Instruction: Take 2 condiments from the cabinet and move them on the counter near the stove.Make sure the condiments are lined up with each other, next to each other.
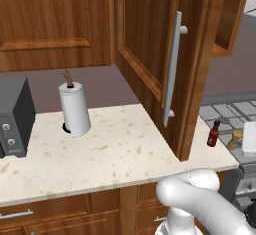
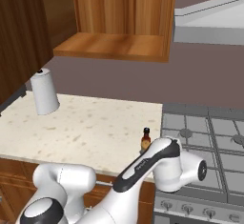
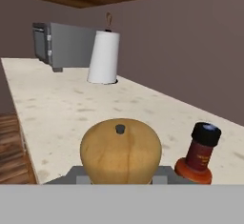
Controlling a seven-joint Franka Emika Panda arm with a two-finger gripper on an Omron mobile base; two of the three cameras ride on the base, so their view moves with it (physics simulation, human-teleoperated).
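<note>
Currently your gripper's jaws are closed around the tan shaker. You have the tan shaker [image 3: 120, 151] close before the hand camera, just beside the dark bottle [image 3: 199, 154], which is on the counter [image 1: 115, 149] near the stove [image 2: 209, 137], below the open cabinet [image 1: 160, 54].

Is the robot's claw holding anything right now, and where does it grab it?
The tan shaker, gripped low on its body.

white paper-towel roll [image 1: 75, 108], dark toaster [image 1: 15, 118] beside it
</note>
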